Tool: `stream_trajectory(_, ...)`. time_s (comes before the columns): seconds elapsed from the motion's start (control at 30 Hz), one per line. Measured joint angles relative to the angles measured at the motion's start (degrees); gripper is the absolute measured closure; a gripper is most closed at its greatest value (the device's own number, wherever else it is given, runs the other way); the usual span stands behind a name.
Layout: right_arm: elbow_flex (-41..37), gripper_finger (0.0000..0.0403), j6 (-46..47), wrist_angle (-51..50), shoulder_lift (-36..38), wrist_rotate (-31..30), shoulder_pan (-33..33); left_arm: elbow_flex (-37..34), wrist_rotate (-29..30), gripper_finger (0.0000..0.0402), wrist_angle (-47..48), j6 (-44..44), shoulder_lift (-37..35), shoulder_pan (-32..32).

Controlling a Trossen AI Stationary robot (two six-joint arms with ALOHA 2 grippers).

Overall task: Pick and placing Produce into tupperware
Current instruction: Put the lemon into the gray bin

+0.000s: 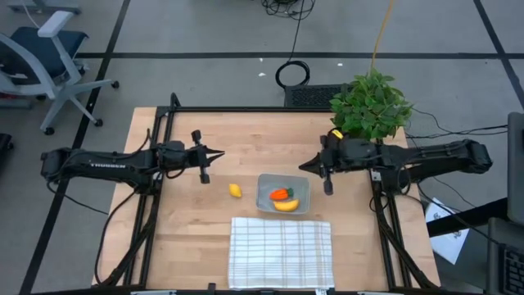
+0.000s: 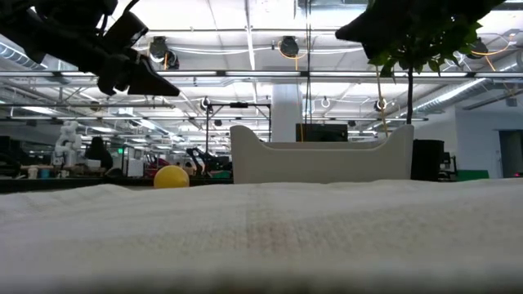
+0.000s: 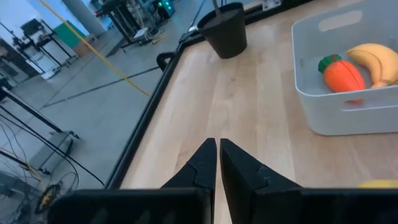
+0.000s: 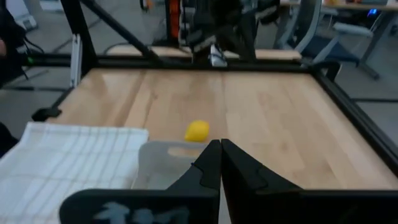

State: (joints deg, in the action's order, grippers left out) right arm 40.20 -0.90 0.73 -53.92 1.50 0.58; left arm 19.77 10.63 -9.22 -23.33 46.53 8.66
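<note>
The grey-clear tupperware (image 1: pixel 283 194) sits on the wooden table and holds the orange carrot (image 1: pixel 280 194) and the yellow banana (image 1: pixel 286 205); both also show in the left wrist view, carrot (image 3: pixel 343 76) and banana (image 3: pixel 378 62). The small round yellow fruit (image 1: pixel 235 190) rests on the table to the left of the tupperware, also seen from the right wrist (image 4: pixel 197 130). My left gripper (image 1: pixel 219 153) hovers shut above the table, up and left of the fruit. My right gripper (image 1: pixel 303 165) hovers shut near the tupperware's far right corner.
A white checked cloth (image 1: pixel 281 251) lies at the table's near edge, just in front of the tupperware. A leafy potted plant (image 1: pixel 371 104) stands at the far right corner, behind my right arm. A black frame rims the table (image 1: pixel 168 123).
</note>
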Motion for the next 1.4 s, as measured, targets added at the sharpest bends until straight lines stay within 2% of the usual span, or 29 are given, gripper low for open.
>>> stream_trajectory(0.23, -4.72, 0.0403, 1.31, 4.66, 5.6, -0.17, 0.11, 0.0, -4.71, 0.0376, 1.0, 0.9, -6.92, -0.52)
stream_trajectory(0.43, -10.59, 0.0403, 1.89, 10.11, 11.15, -0.2, 0.09, 0.0, -5.11, 0.0376, 6.05, 2.82, -13.37, -0.98)
stream_trajectory(0.63, -14.52, 0.0403, 3.74, 13.9, 13.45, -0.22, 0.11, 0.0, -7.52, 0.0376, 7.39, 3.58, -14.36, -0.98)
stream_trajectory(0.9, -14.85, 0.0403, 3.65, 14.45, 13.77, -0.22, 0.06, 0.0, -8.6, 0.0376, 6.1, 3.14, -14.38, -0.98)
stream_trajectory(1.13, -15.7, 0.0403, 2.7, 13.89, 17.58, -0.26, -2.8, -0.07, -8.69, 0.0376, 11.31, 3.09, -19.82, -0.96)
stream_trajectory(1.27, -19.57, 0.0403, 3.15, 17.64, 18.81, -3.39, -4.13, -2.92, -7.46, 0.0376, 10.79, 4.0, -24.49, -0.83)
stream_trajectory(1.4, -24.75, 0.0403, 3.82, 24.52, 19.44, -3.78, -4.96, -6.89, -5.16, 0.0376, 8.4, 4.4, -28.39, 0.1)
